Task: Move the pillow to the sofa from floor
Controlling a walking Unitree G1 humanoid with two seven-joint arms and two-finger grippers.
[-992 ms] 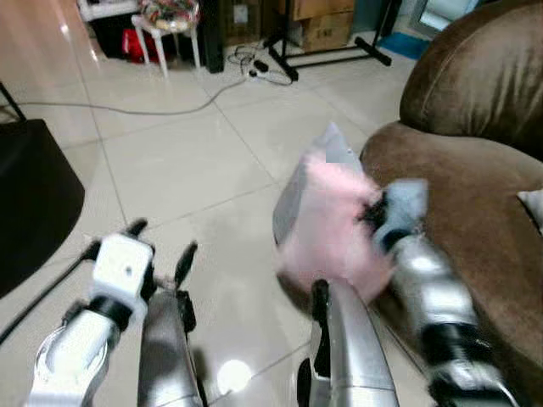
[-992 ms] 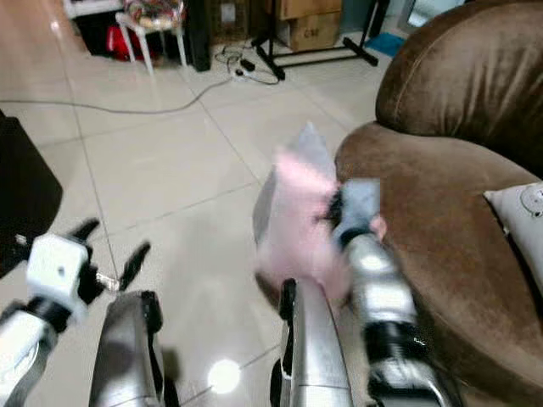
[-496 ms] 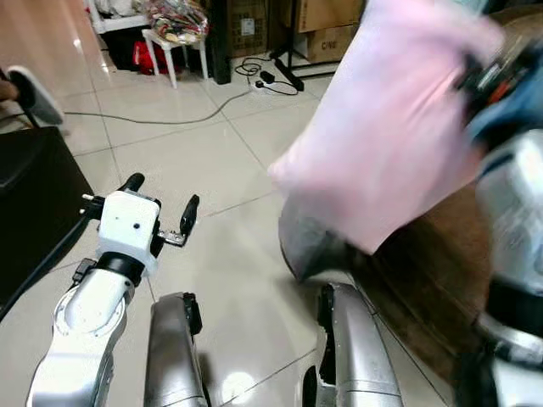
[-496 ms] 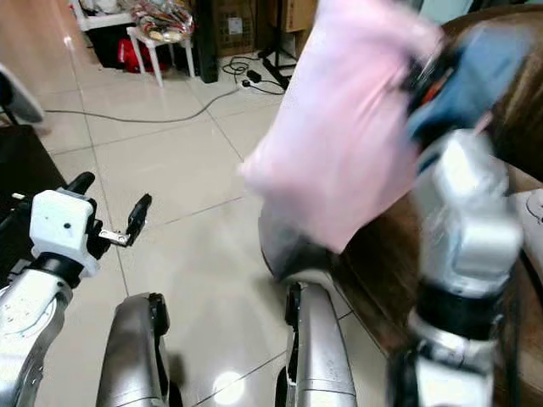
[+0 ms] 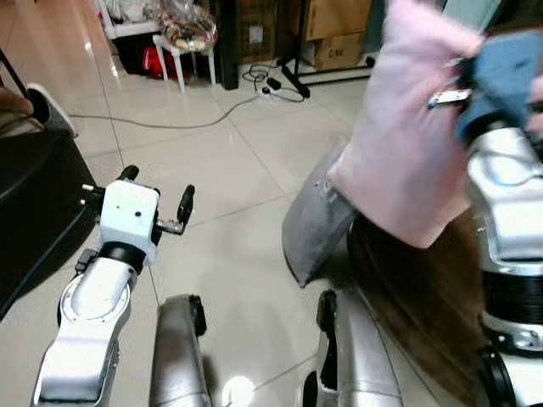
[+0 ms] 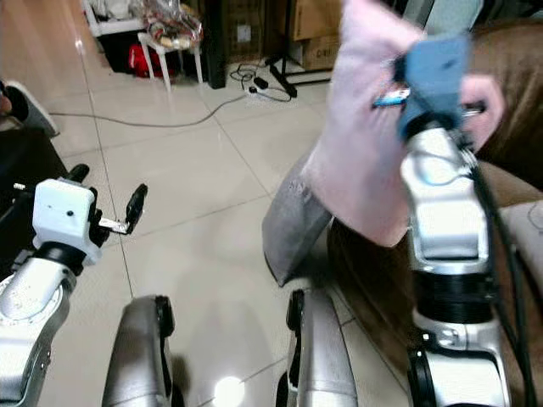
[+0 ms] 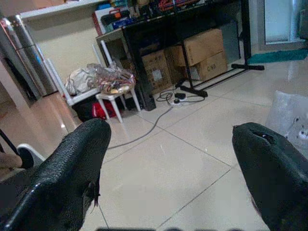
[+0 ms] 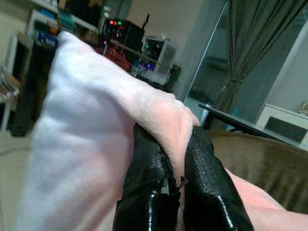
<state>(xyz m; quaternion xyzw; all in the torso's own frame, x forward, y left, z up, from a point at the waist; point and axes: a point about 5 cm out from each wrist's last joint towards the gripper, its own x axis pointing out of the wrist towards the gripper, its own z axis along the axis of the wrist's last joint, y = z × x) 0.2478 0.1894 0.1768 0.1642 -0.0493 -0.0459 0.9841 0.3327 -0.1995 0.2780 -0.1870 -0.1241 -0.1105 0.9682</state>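
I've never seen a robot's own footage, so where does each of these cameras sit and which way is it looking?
Head, both eyes: looking down at the tiled floor; silver arms, right gripper lifting the pink pillow beside the brown sofa.
Left wrist: along the open left gripper, toward the white stool.
Right wrist: fingers pinching the pillow.
Shared: pillow, stool.

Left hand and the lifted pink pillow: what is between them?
In the left eye view, bare pale floor tiles separate the open left hand from the pink fuzzy pillow; a grey pillow stands below it.

cardboard boxes (image 7: 204, 53), print too blurred
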